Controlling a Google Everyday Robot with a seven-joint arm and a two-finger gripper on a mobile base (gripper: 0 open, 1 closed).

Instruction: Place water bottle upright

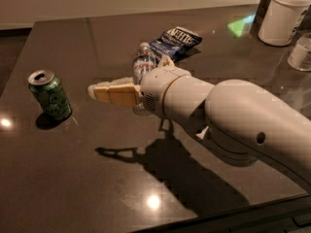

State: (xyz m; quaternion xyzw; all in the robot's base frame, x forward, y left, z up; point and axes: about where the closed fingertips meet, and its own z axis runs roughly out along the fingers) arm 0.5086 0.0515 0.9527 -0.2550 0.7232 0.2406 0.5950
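Currently water bottle stands upright on tabletop, just behind arm's wrist, w/ base showing below it. Chip bag lies beside it. Gripper pts left twd green can, tip past bottle. Open or closed: open.

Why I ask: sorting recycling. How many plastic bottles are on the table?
1. The water bottle stands upright mid-table behind the arm; the end effector extends left of it. The arm might hide others.
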